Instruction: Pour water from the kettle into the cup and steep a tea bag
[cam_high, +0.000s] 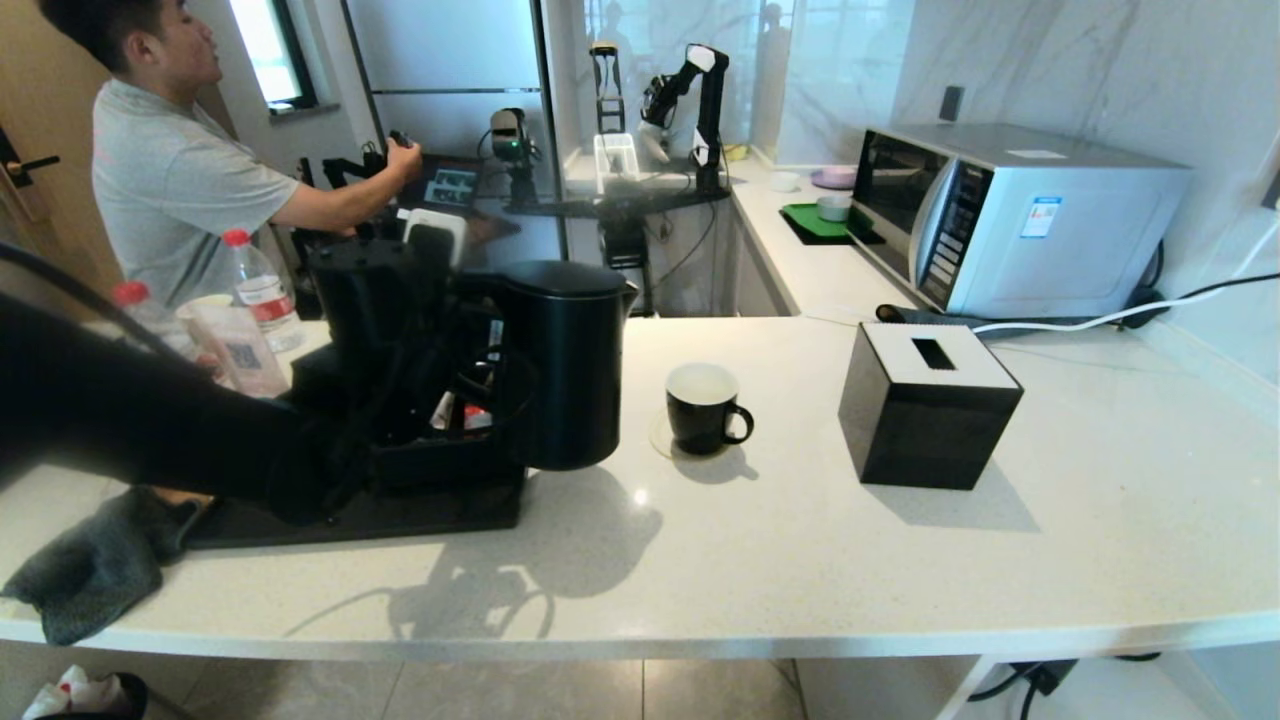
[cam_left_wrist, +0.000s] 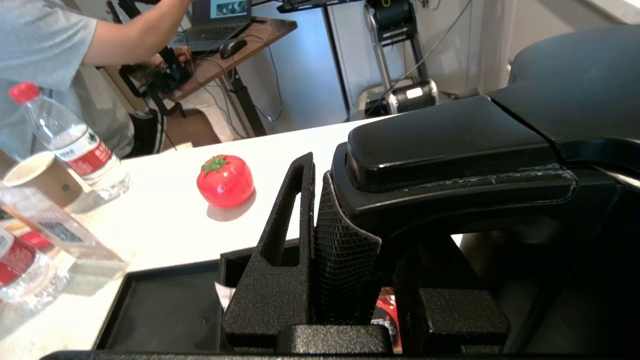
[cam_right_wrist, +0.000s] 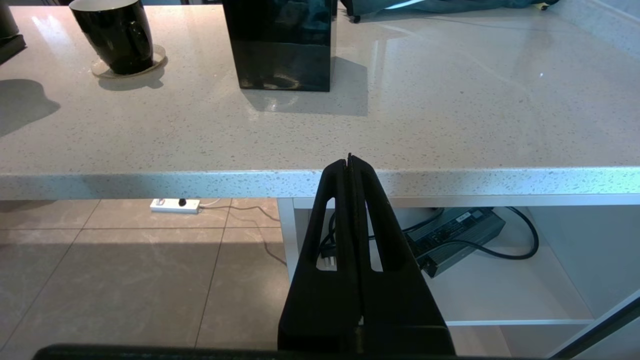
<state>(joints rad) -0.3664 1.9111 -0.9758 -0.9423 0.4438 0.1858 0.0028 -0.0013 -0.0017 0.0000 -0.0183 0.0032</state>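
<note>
left claw (cam_left_wrist: 350, 235) clamped on kettle (cam_high: 570, 365) handle, right claw (cam_right_wrist: 350, 165) closed, no legible labels

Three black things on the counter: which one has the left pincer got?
The kettle: the left pincer grips its loop handle. The cup and tissue box stand free, further right.

Kettle (cam_high: 572, 365) handle hidden in head view behind left arm and left claw (cam_left_wrist: 350, 235). Kettle body cut off by edge in left wrist view; spout out of sight. Cup (cam_right_wrist: 114, 32) rim cropped in right wrist view; contents not discernible. Tissue box (cam_right_wrist: 280, 44) top cut off there too. Sachets in black tray (cam_high: 400, 510) mostly covered by arm; tea bag not identifiable. Right claw (cam_right_wrist: 349, 162) absent from head view.
</note>
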